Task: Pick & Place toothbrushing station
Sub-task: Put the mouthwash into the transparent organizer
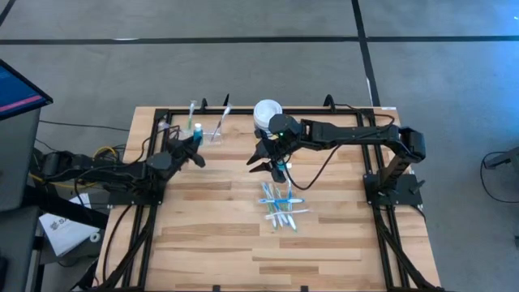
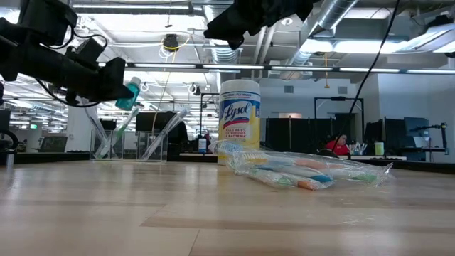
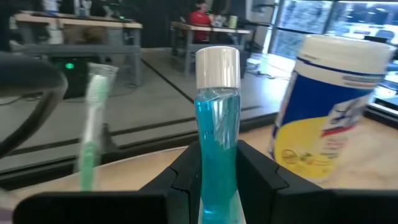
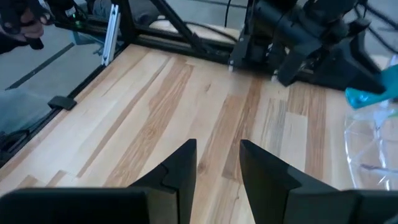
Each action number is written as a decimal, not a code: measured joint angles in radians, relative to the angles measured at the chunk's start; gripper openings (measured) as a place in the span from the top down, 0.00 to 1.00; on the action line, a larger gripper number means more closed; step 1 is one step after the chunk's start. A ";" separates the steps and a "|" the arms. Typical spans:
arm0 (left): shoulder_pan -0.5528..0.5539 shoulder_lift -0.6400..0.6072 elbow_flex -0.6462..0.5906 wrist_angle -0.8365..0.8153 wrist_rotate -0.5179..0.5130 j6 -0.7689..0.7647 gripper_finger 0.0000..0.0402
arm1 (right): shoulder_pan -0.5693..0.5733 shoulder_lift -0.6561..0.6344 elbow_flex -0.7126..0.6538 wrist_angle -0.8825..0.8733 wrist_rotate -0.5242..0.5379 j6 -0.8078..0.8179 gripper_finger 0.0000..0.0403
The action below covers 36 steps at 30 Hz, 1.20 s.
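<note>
Wooden table (image 1: pixel 219 235): the left gripper (image 3: pixel 217 168) clamps a tube (image 3: pixel 217 124) near the cup (image 1: pixel 212 130). The right gripper (image 4: pixel 217 165) hangs empty, jaws apart. Next, likely lowering the tube into the cup.

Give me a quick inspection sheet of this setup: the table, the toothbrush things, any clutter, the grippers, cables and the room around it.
Surface: wooden plank table in a black frame.
Job's things: teal toothpaste tube with a white cap, held upright off the table; clear cup with toothbrushes leaning in it, near the far edge; pile of wrapped toothbrushes mid-table.
Clutter: Lysol wipes tub, upright near the far edge.
Grippers: left gripper shut on the tube, near the cup; right gripper open, empty, above the table near the pile.
Cables: bundle off the table's left edge; one along the right arm.
Surroundings: grey floor, desks, a seated person far behind.
</note>
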 joint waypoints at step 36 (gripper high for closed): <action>0.249 0.044 0.062 0.154 0.074 0.164 0.83 | -0.001 0.008 0.000 0.047 0.000 -0.013 0.72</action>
